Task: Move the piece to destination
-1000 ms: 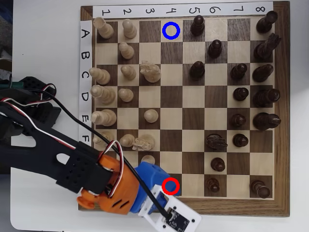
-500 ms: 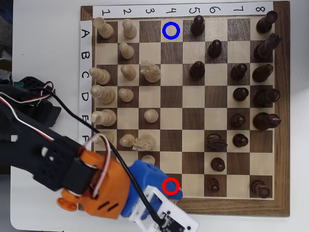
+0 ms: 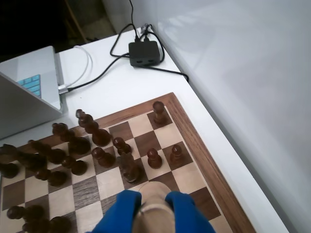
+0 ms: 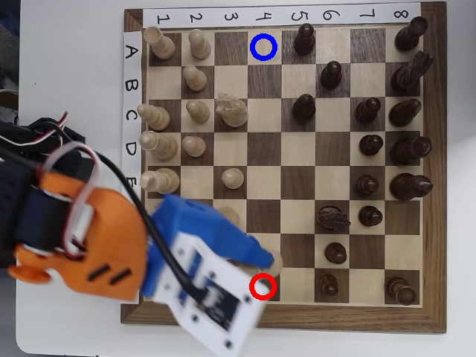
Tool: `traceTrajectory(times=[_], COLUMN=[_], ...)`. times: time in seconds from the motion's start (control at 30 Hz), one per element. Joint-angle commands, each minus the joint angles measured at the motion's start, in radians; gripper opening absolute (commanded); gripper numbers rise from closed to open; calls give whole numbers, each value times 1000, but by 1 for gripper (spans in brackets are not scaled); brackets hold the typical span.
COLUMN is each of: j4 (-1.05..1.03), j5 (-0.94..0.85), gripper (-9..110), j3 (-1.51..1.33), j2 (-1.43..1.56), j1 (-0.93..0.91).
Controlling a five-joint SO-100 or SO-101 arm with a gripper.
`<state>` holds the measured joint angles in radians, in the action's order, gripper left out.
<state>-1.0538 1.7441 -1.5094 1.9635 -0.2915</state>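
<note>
In the wrist view the piece [image 3: 155, 213], pale tan with a round top, sits between my blue fingers [image 3: 127, 206] at the bottom edge. My gripper [image 3: 153, 198] is shut on it above the board's near edge. From overhead, the gripper [image 4: 266, 260] looks large and blurred, hanging just above the red ring [image 4: 262, 286], and only a pale sliver of the piece [image 4: 277, 263] shows at the fingertips. The destination [image 4: 264, 47], a light square with a blue ring, lies at the board's far edge in column 4 with nothing on it.
Dark pieces [image 4: 331, 218] fill the board's right side and pale pieces [image 4: 233, 177] stand on the left. Two dark pieces [image 4: 303, 108] stand just right of the ring's column. In the wrist view a laptop [image 3: 29, 92] and a black box with cables [image 3: 144, 52] lie beyond the board.
The arm has swung up and to the left, so the gripper looks bigger and blurred. The blue fingers have left the red-ring square and carry the piece with them.
</note>
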Motion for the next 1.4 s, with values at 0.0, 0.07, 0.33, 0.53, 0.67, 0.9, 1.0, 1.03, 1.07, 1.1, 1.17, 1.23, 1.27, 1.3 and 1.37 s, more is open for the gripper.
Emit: traceTrajectory(times=[0.0,0.07,0.33,0.53,0.67,0.9,1.0,1.03,1.07,1.1,1.17,1.23,1.27,1.3,1.37], j4=[-66,-74,-106,-114,-137,-192,-244,-258,-265,-273,-284,-282,-281,-278,-273], j5=[31,31,41,61,75,126,146,150,160,167,176,192,204,212,222], gripper=[0,0,1,2,4,9,9,8,7,7,5,4,3,3,2], j3=[252,255,259,267,272,268,247,235,224,216,207,210,212,212,212], j2=[287,310,383,426,453,466,466,466,466,465,460,451,443,437,419], j1=[110,137,250,364,479,655,716,732,744,755,765,773,778,784,795])
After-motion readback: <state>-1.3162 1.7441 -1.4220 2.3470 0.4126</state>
